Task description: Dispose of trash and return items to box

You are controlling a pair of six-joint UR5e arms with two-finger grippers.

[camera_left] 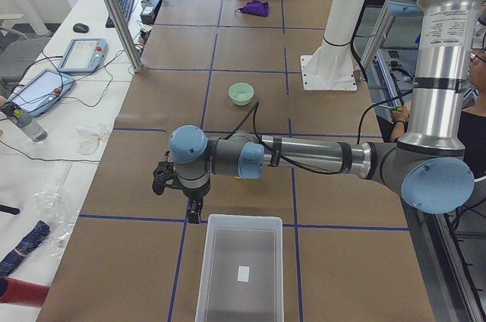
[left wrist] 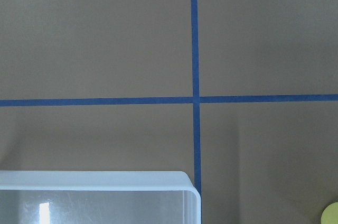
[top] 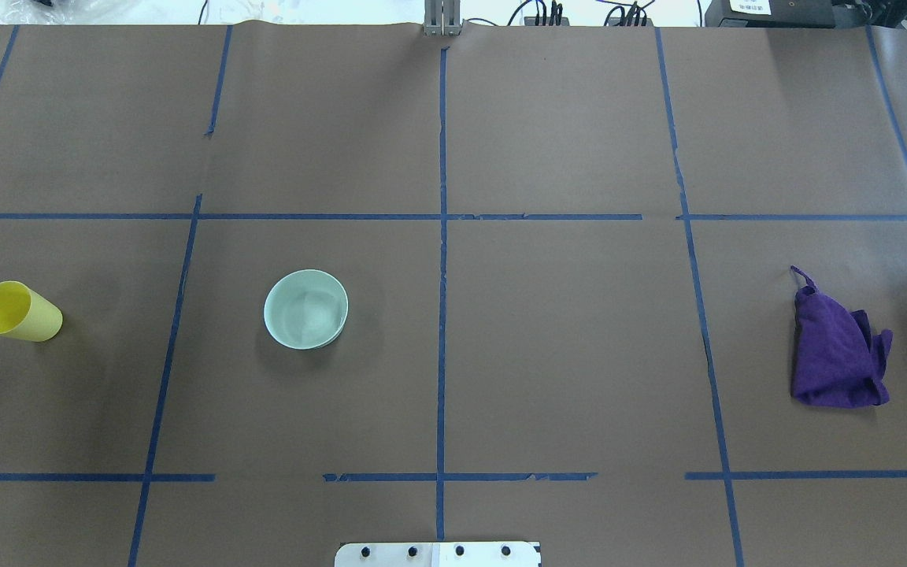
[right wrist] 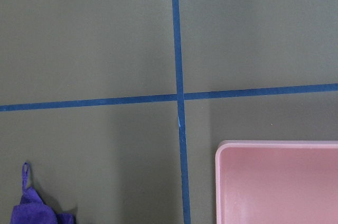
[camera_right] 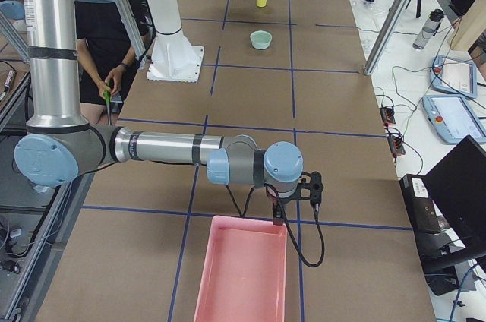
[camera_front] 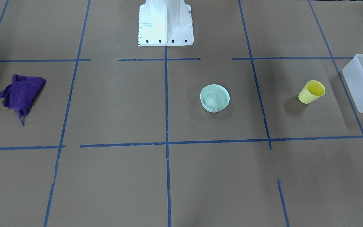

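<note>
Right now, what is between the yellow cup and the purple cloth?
A pale green bowl sits between the yellow cup and the purple cloth, nearer the cup. The overhead view shows it; the rest is brown paper with blue tape.

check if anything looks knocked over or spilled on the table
Nothing stands out. The yellow cup and the green bowl stand upright, and nothing is spilled. The purple cloth lies crumpled, and the blue tape has a few gaps.

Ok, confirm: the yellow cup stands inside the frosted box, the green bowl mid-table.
No. The yellow cup stands on the table outside the frosted box, apart from it, as the exterior front-facing view shows. The green bowl is mid-table.
</note>
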